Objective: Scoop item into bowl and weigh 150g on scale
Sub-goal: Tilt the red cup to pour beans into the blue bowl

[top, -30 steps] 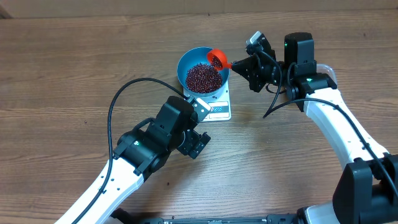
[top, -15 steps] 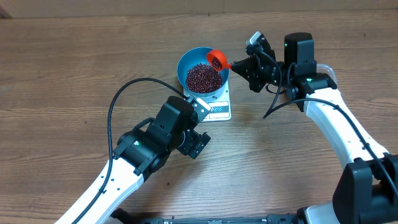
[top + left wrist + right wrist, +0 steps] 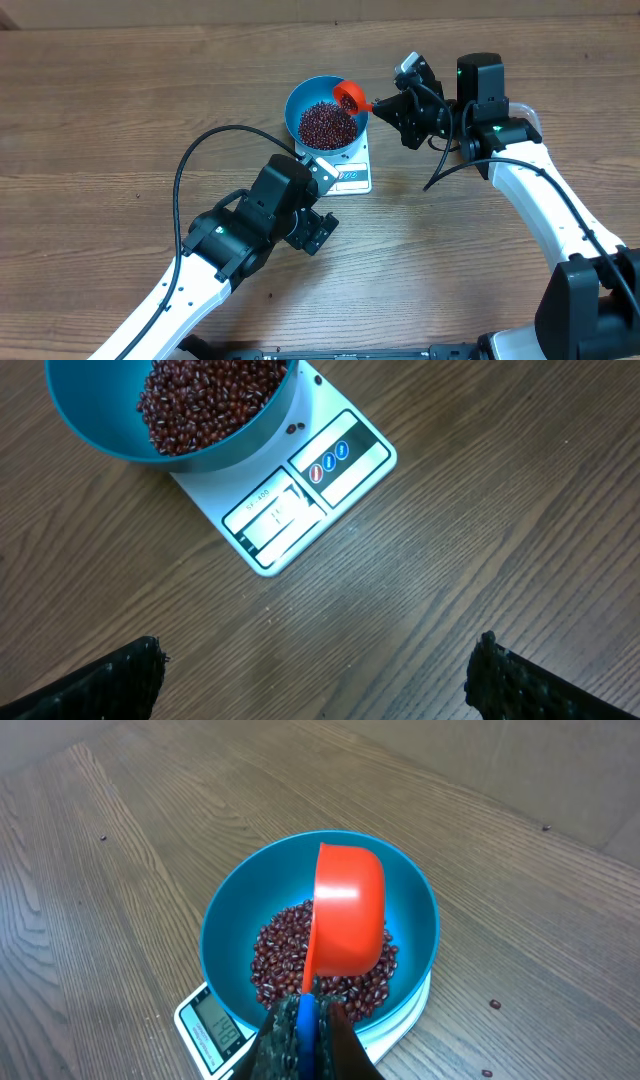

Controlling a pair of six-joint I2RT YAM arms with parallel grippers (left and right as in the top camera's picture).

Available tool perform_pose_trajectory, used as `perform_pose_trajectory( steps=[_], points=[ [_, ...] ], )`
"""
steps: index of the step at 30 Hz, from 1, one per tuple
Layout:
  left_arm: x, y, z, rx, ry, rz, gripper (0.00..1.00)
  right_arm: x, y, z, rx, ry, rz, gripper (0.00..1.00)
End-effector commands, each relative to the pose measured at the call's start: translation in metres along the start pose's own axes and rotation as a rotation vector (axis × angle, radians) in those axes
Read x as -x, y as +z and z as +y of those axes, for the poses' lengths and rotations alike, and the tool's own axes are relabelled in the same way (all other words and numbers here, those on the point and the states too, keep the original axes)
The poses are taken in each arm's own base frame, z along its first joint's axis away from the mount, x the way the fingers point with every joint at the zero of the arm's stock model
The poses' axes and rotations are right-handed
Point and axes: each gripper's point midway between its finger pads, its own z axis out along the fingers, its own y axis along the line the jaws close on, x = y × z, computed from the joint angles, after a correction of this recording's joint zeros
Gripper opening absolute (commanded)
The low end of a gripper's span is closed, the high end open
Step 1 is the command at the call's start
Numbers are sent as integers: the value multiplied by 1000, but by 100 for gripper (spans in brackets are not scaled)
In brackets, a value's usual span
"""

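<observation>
right gripper (image 3: 305,1020) clamped on the handle of an orange scoop (image 3: 345,915) tipped over the blue bowl (image 3: 420,920); beans (image 3: 275,960) heaped inside; bowl on the scale (image 3: 300,510), display seemingly unreadable. left gripper (image 3: 320,680) wide, empty, nearby.

One bowl (image 3: 420,915), one scale (image 3: 345,475), one scoop (image 3: 348,910)

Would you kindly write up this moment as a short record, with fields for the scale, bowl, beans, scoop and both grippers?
scale: white, flat on the wooden table; display too blurred to read
bowl: blue, sitting on the scale
beans: dark red heap inside the bowl
orange scoop: tipped on edge over the bowl
right gripper: shut on the orange scoop's handle
left gripper: open, empty, above the table near the scale
stray bean: on the scale beside the bowl
</observation>
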Motion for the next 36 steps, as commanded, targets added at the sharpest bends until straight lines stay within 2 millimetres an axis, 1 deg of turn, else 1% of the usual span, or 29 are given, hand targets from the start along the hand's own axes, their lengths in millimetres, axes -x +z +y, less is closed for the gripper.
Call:
perform_pose_trajectory(
  steps=[1,6,10,13,16,17,20,22,25,29,36],
  points=[
    [-1,3,1,7,12,7,99,4,-1,5,13,-15,-13,4],
    [-1,3,1,7,12,6,99,5,0,4,9,-38,-14,4],
    [-1,3,1,7,12,7,99,3,1,10,30,-34,-9,4],
    [-1,3,1,7,12,7,99,3,1,8,21,-39,-7,4],
    [-1,3,1,7,12,7,99,3,1,13,46,-34,-11,4],
    [-1,3,1,7,12,7,99,3,1,13,44,-35,-7,4],
    [-1,3,1,7,12,7,99,1,1,3,-13,-41,7,4],
    [-1,3,1,7,12,7,99,3,2,10,24,-43,-6,4],
    [-1,3,1,7,12,6,99,2,2,6,2,-42,2,4],
    [-1,3,1,7,12,7,99,4,2,12,37,-42,-9,4],
    [-1,3,1,7,12,7,99,6,1,10,30,-49,-18,4]
  ],
)
